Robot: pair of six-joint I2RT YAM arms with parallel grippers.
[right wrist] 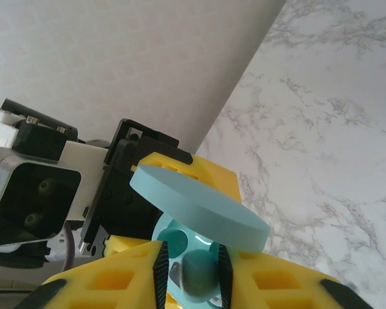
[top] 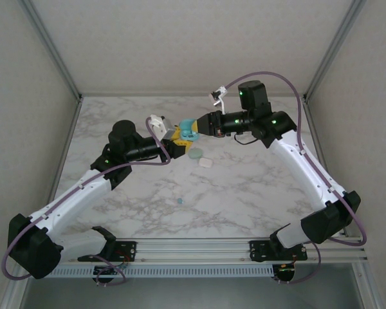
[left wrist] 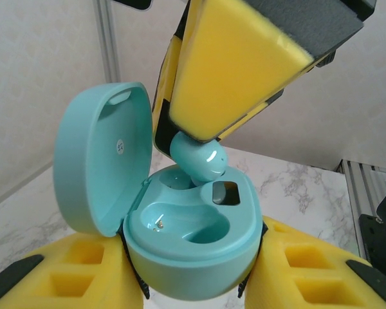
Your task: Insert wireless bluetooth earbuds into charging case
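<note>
Mostly glossy teal earbud (left wrist: 202, 161), smooth rounded clamshell case (left wrist: 199, 261)

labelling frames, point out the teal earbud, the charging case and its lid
teal earbud (left wrist: 202, 161): left wrist view, glossy rounded body
charging case (left wrist: 193, 267): left wrist view, front wall
case lid (left wrist: 93, 167): left wrist view, inner face

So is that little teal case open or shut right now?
Open. Its lid is swung back on the hinge, the case shows both inner wells, and a teal earbud is at the far one.
</note>
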